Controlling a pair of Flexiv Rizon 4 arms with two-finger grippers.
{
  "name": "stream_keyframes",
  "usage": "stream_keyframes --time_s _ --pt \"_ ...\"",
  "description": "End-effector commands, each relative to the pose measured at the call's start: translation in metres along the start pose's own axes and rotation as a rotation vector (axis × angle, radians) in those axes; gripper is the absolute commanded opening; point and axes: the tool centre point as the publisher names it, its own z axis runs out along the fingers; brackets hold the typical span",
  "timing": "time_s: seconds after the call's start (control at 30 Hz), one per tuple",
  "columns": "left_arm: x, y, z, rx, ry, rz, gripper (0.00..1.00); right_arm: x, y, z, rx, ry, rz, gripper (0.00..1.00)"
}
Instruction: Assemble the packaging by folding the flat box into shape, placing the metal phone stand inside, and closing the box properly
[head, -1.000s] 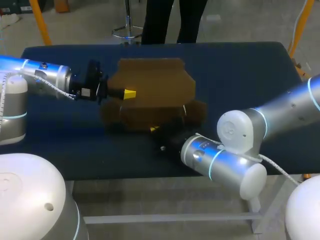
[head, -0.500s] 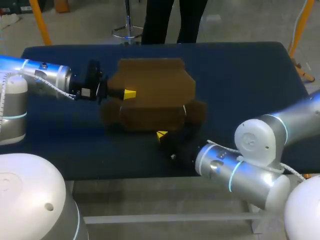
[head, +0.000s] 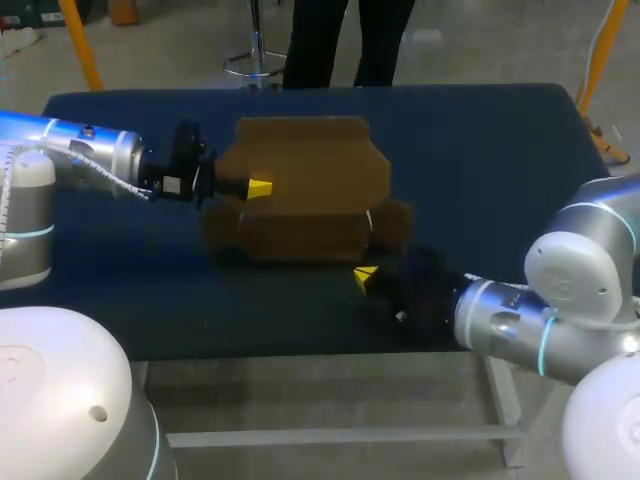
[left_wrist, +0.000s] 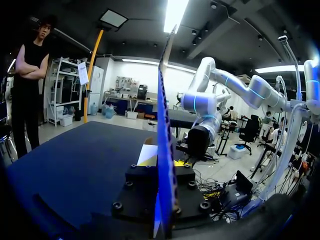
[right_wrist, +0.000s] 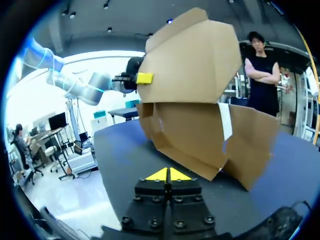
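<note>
On tbl (head: 480, 150), box (head: 310, 215) clamped by left pincer (head: 258, 187).

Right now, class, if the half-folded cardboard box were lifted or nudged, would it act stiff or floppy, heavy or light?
Probably light: the left gripper holds the cardboard box by one thin panel. Likely floppy at the creases, since its lower flaps splay loosely on the table. A nudge would probably slide or fold it.

Plain brown box (head: 310, 175), dark blue table (head: 480, 140), yellow-tipped left tool (head: 258, 187), yellow-tipped right tool (head: 365, 277)
</note>
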Motion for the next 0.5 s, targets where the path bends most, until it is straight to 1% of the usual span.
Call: stream_keyframes --time_s 0.03,0.23,0.33,0.4,0.43,0.47,0.5 --pt "0.000 0.002 0.001 0.000 -0.001 0.000 0.00 -0.006 0.005 -0.033 0.017 0.058 -0.012 0.00" --pt "0.000 0.002 0.001 0.000 -0.001 0.000 0.00 -0.010 -0.003 -0.052 0.026 0.078 -0.033 0.00" --pt "0.000 0.002 0.001 0.000 -0.001 0.000 0.00 -0.015 -0.006 -0.064 0.018 0.089 -0.032 0.02" --pt "0.000 0.002 0.001 0.000 -0.001 0.000 0.00 -0.017 -0.007 -0.071 0.019 0.082 -0.035 0.07" --pt "0.000 0.002 0.001 0.000 -0.001 0.000 0.00 -0.018 -0.008 -0.075 0.022 0.076 -0.043 0.11" --pt "0.000 0.002 0.001 0.000 -0.001 0.000 0.00 -0.019 -0.009 -0.080 0.029 0.065 -0.053 0.21" --pt "0.000 0.002 0.001 0.000 -0.001 0.000 0.00 -0.019 -0.010 -0.083 0.033 0.060 -0.057 0.25"
